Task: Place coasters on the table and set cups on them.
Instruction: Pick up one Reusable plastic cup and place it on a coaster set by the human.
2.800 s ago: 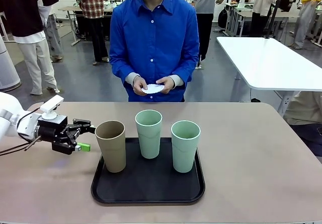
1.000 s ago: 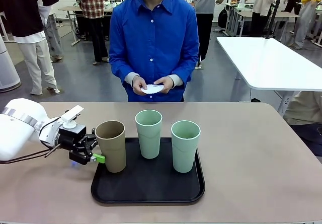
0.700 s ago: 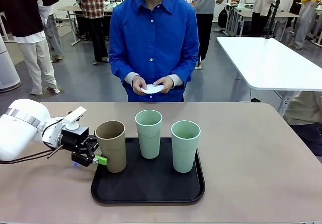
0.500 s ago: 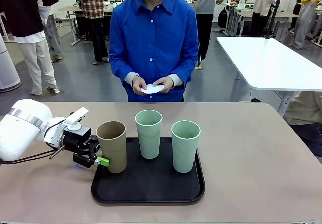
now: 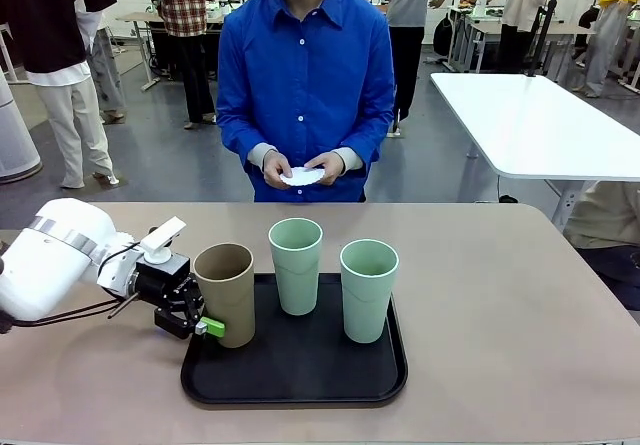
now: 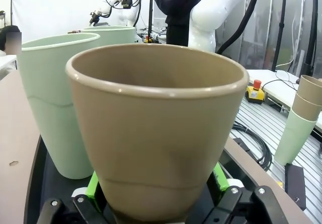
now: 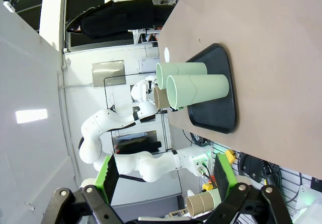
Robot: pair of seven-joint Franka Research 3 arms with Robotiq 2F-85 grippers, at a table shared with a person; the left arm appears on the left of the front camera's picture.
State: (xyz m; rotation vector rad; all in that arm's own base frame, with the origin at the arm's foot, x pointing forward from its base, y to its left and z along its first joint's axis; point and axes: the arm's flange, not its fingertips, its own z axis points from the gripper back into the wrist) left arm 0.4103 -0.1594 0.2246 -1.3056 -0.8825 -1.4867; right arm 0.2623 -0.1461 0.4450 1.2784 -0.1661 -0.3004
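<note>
Three cups stand on a black tray [image 5: 295, 373] on the table [image 5: 500, 315]: a tan cup [image 5: 227, 293] at the left, a mint cup [image 5: 296, 263] in the middle and a second mint cup [image 5: 368, 290] at the right. My left gripper [image 5: 208, 323] is open, its jaws straddling the tan cup's lower part. In the left wrist view the tan cup [image 6: 151, 133] stands between the green pads [image 6: 92, 183]. The person across the table holds white coasters [image 5: 303, 176] in both hands. My right gripper [image 7: 166, 183] is open and holds nothing, far from the tray [image 7: 216, 88].
A white glossy table [image 5: 540, 115] stands at the back right. Bare tabletop lies to the right of the tray and in front of the person. Spare stacked cups [image 6: 302, 123] sit off the table beside my left arm.
My left gripper has slid right along the table until its jaws straddle the tan cup's base. The tan cup has shifted slightly right. The person's hands are unmoved.
</note>
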